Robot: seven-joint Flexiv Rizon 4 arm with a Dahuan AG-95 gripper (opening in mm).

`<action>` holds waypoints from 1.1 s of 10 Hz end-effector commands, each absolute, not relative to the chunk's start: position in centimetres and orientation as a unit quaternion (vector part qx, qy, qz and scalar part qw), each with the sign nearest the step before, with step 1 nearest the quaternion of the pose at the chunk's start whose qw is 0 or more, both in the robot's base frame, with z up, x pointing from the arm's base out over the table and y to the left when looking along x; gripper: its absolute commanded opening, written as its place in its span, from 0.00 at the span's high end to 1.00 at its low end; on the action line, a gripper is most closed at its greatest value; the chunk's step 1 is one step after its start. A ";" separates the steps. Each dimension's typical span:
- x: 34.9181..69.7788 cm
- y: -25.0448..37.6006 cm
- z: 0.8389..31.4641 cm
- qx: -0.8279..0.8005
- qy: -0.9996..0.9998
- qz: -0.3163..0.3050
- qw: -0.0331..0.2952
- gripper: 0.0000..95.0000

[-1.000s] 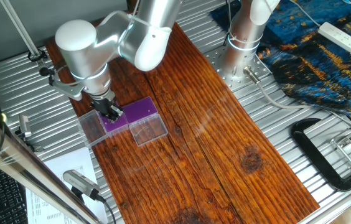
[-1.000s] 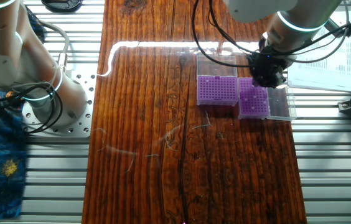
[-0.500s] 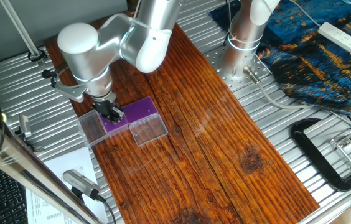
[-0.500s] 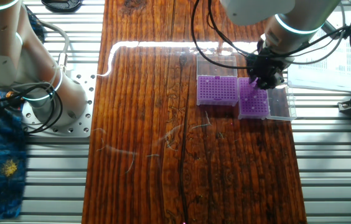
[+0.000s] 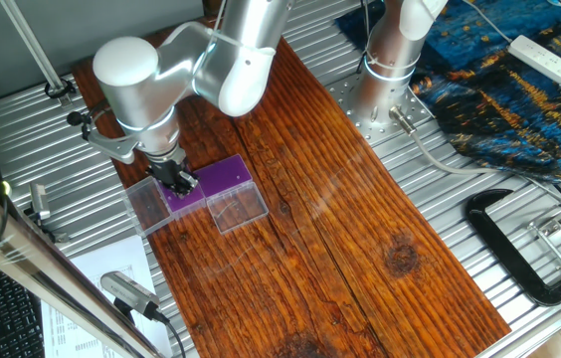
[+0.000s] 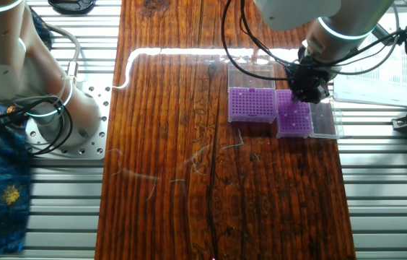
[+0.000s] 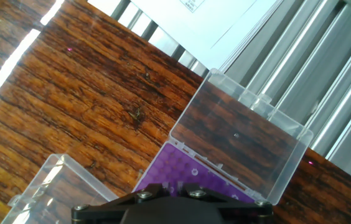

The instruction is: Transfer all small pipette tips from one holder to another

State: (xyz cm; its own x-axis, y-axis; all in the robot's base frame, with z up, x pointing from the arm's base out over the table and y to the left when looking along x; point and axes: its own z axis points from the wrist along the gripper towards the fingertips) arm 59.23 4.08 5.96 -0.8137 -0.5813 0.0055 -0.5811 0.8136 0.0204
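Observation:
Two holders with purple perforated tops sit side by side with their clear lids open. My gripper hangs just over the holder nearer the table edge, seen from the other side as the gripper over the right-hand holder. The second holder stands beside it. In the hand view the purple top shows a few pale dots, small pipette tips. The gripper fingers stand close together above the rack; whether they hold a tip is hidden.
The open clear lids lie flat beside the holders. White paper sheets and metal fixtures lie off the board's edge. A second robot base and a black clamp stand farther off.
The hand has shifted only slightly over the same holder. Both holders and their lids stay where they were.

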 end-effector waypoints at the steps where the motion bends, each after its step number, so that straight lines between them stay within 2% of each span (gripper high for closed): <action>1: 59.3 4.1 5.8 0.305 -0.952 -0.008 0.005 0.80; 11: 59.3 4.1 5.1 0.304 -0.953 -0.008 0.005 0.80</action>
State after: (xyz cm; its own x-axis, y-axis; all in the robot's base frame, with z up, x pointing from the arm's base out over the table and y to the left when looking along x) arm 59.36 4.08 5.18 -0.8159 -0.5782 0.0049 -0.5781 0.8158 0.0184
